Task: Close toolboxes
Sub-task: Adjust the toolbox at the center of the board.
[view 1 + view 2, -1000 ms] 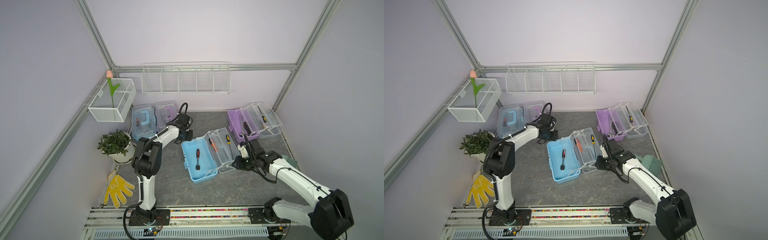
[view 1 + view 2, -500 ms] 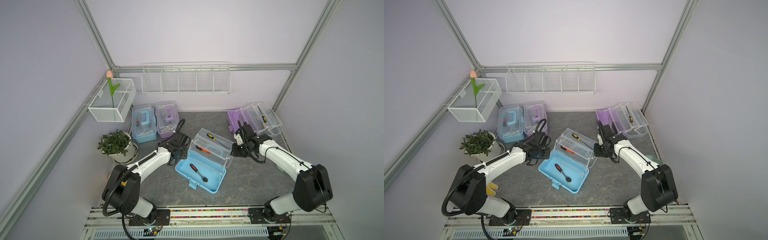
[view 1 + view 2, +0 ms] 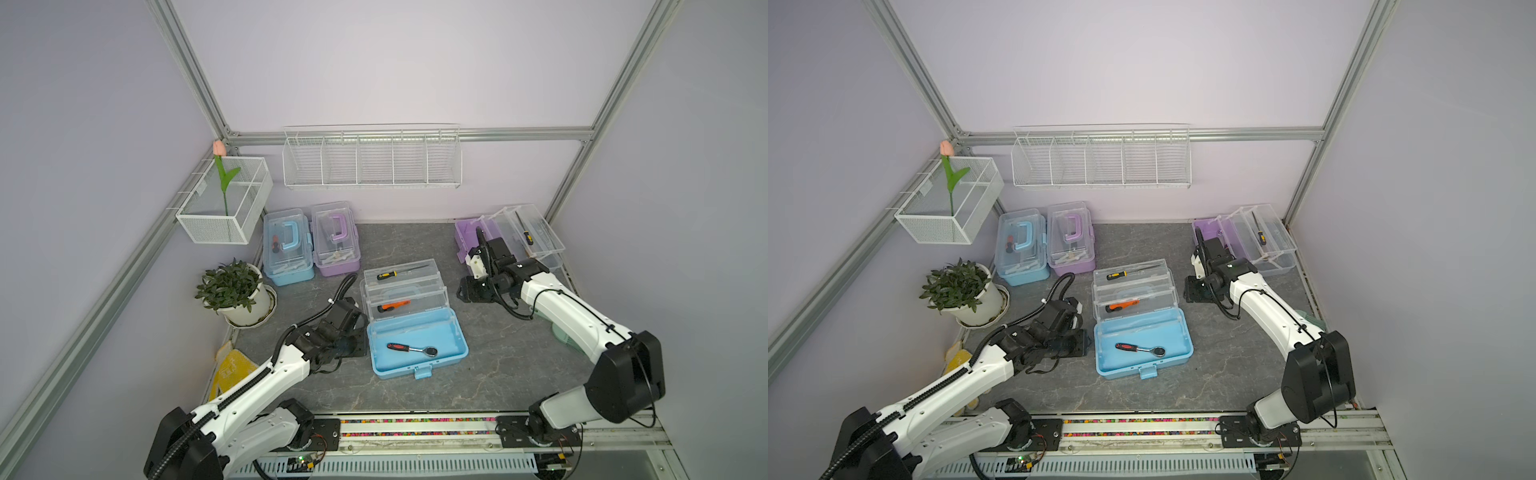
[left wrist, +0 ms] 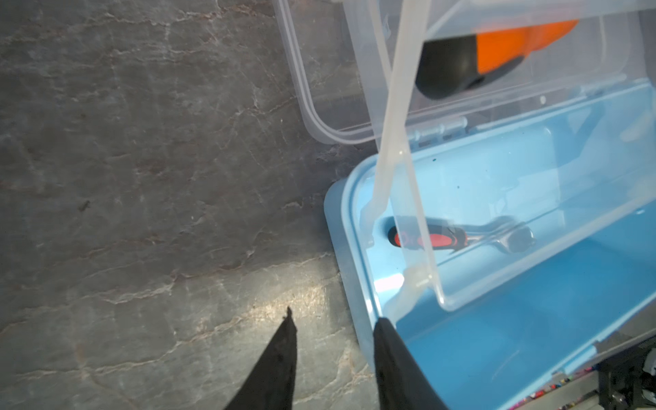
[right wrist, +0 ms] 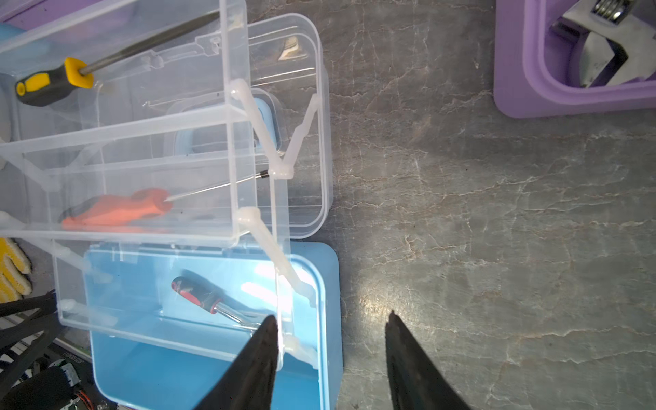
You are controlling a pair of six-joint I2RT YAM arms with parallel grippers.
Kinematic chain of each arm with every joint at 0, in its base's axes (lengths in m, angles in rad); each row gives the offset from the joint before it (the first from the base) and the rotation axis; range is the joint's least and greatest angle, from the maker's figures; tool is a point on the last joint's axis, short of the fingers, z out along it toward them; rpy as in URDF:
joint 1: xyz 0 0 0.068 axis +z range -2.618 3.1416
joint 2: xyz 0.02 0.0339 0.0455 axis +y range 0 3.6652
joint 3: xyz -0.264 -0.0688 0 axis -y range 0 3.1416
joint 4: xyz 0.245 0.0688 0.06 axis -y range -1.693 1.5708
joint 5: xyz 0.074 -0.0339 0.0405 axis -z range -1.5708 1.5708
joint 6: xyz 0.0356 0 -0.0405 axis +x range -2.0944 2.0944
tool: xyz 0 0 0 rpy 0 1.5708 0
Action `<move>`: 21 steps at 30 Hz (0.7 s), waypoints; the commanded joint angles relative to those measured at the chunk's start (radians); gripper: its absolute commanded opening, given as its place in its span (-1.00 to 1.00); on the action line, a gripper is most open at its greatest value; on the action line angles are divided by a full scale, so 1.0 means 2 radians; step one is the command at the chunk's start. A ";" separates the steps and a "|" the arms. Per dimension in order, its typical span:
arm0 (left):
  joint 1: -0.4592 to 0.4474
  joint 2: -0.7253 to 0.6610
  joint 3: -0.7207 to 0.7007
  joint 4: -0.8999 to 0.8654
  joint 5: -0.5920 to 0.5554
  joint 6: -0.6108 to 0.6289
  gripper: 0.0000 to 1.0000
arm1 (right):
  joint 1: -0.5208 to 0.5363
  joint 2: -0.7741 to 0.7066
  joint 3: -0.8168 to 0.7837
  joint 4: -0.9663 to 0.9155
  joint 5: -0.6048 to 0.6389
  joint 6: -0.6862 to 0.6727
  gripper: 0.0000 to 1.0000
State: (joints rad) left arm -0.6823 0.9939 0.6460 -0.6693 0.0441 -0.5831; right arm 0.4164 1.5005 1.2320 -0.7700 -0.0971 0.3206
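An open light-blue toolbox (image 3: 449, 336) (image 3: 1142, 328) lies mid-table, its clear trays folded out behind it and its latch facing the front rail. My left gripper (image 3: 358, 347) (image 4: 334, 317) is open at its left end, one finger inside the base and one outside, with a gap to the wall. At the right end my right gripper (image 3: 464, 291) (image 5: 331, 316) is open and holds nothing. An open purple toolbox (image 3: 467, 237) (image 5: 525, 88) stands at the back right. Closed blue (image 3: 286, 249) and purple (image 3: 336, 241) toolboxes sit at the back left.
A ratchet (image 3: 411, 349) lies in the blue base, and screwdrivers (image 3: 392, 305) lie in its trays. A potted plant (image 3: 237, 291) and yellow glove (image 3: 232, 370) are at the left. Wire baskets (image 3: 372, 158) hang on the walls.
The open blue toolbox has turned from slanted to square, latch toward the front. My left arm came forward from the back boxes to its left end. The right gripper's jaws have widened.
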 commanded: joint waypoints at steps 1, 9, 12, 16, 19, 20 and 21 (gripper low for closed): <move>-0.012 -0.019 -0.011 -0.003 0.020 -0.025 -0.24 | 0.000 0.031 0.029 -0.002 0.001 -0.027 -0.10; -0.064 -0.022 -0.028 -0.028 0.042 -0.029 -0.80 | -0.005 0.124 0.131 0.017 0.002 -0.049 -0.27; -0.076 -0.023 -0.037 -0.010 0.061 -0.036 -0.89 | -0.004 0.167 0.176 0.015 -0.006 -0.053 -0.29; -0.093 -0.018 -0.045 0.034 0.073 -0.053 -0.91 | 0.002 0.217 0.230 0.003 -0.030 -0.058 -0.32; -0.112 -0.005 -0.044 0.065 0.075 -0.064 -0.92 | 0.010 0.238 0.252 0.003 -0.054 -0.059 -0.35; -0.122 0.001 -0.041 0.075 0.076 -0.067 -0.92 | 0.014 0.242 0.260 0.000 -0.061 -0.062 -0.35; -0.131 0.006 -0.038 0.083 0.075 -0.069 -0.92 | 0.016 0.246 0.264 0.000 -0.066 -0.063 -0.36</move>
State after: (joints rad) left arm -0.9089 0.9871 0.5571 -0.6090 0.1734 -0.6807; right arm 0.4229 1.9804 1.7248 -0.7437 -0.1562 0.2295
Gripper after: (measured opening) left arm 0.046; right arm 0.324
